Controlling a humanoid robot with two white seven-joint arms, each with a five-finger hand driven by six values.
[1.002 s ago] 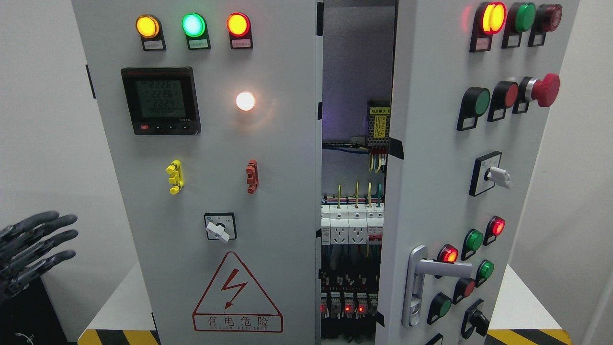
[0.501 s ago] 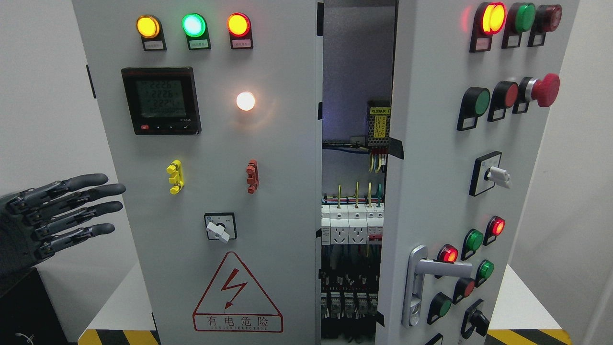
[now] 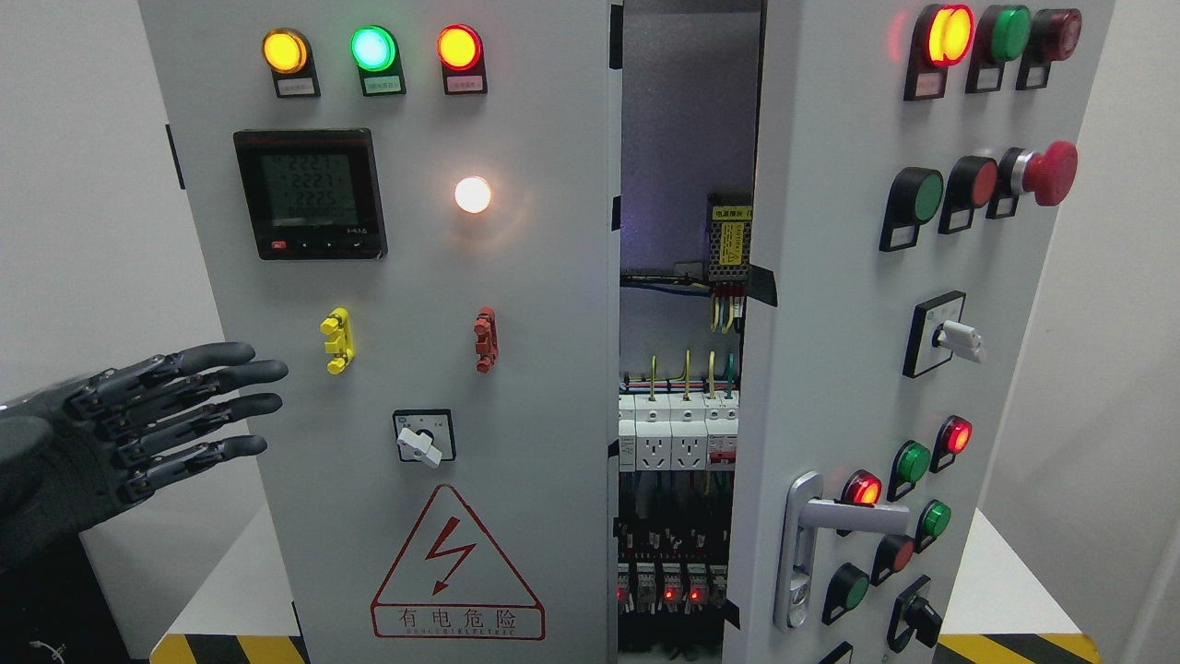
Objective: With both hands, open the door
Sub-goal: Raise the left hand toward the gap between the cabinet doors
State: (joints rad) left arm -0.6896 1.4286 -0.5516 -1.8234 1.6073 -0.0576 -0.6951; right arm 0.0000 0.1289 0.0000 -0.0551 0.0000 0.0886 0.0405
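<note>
left hand (image 3: 138,415) at 8 o'clock, fingers spread, nothing held | aimed at door (image 3: 415,323), likely to push | right door (image 3: 830,369) ajar

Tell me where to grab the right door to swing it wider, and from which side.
Take the right door by its silver lever handle, which juts sideways near the free edge, low down. Come from the front; the left hand, open, is far off at lower left.

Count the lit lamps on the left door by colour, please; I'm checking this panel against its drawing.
Amber lamp: 1
Green lamp: 1
Red-orange lamp: 1
White lamp: 1
Total: 4
</note>
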